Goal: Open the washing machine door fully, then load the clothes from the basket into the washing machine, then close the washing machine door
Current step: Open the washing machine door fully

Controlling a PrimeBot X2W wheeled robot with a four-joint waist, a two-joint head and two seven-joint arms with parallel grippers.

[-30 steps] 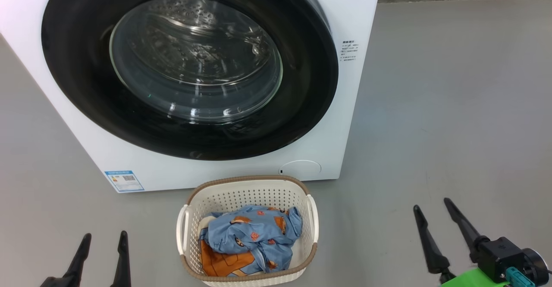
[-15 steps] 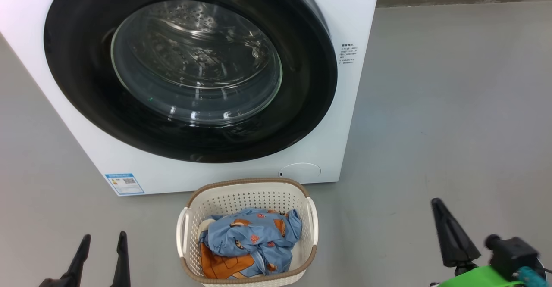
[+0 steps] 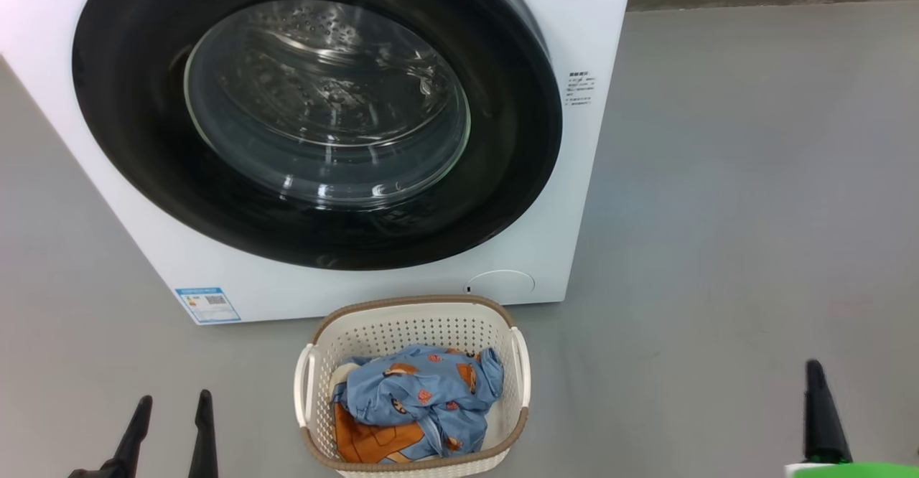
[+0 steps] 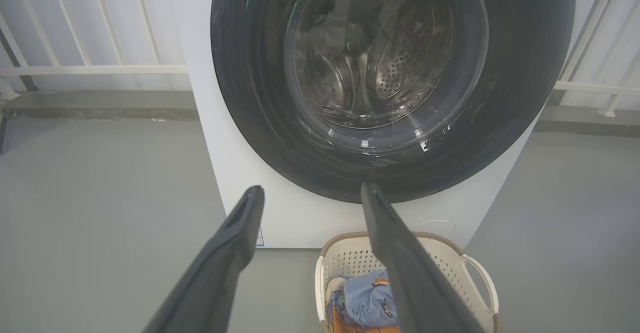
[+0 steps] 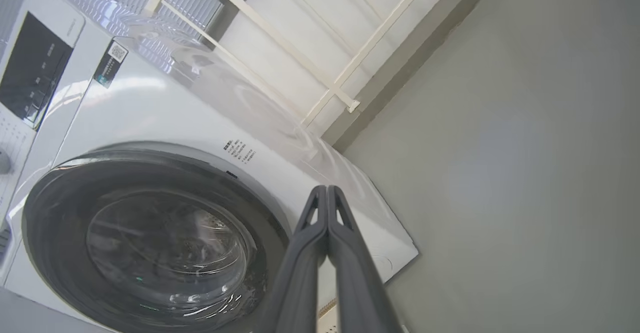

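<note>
The white washing machine (image 3: 574, 26) stands ahead with its round black-rimmed glass door (image 3: 316, 115) closed flat against its front; the steel drum shows through the glass. On the floor just before it sits the cream perforated basket (image 3: 413, 320), holding light blue printed clothes (image 3: 420, 395) over an orange piece. My left gripper (image 3: 172, 410) is open at the lower left, apart from the basket. My right gripper (image 3: 815, 392) is shut and empty at the lower right, its fingers pressed together in the right wrist view (image 5: 326, 193), short of the machine's right side.
Grey floor (image 3: 754, 212) lies open to the right of the machine. A white railing (image 4: 90, 68) and a low kerb run behind it. A blue label (image 3: 207, 304) marks the machine's lower left corner.
My right gripper has shut and swung to the right and lower in the head view. The left gripper, basket and door have stayed put.
</note>
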